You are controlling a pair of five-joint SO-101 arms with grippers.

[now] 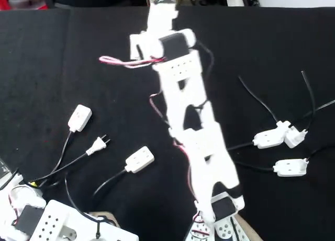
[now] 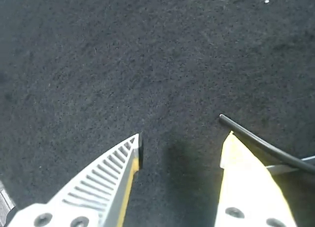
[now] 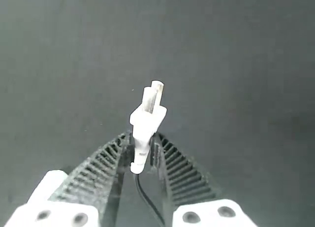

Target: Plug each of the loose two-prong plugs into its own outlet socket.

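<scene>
Right gripper (image 3: 141, 138) pinching a white two-prong plug (image 3: 146, 113) by its body, prongs pointing away, above the black tabletop (image 3: 236, 64). Left gripper (image 2: 182, 137) spread, with a black cord (image 2: 256, 141) beside one finger. A loose plug (image 1: 98, 145) lies between an outlet socket (image 1: 79, 118) and a second outlet socket (image 1: 140, 159).

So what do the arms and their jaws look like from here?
The arm in the high view is white plastic with black servo blocks and red-pink wires along it. The left gripper has triangular white jaws, one ribbed, with yellow inner faces. The right gripper has ribbed triangular jaws on a white base with screw holes.
</scene>
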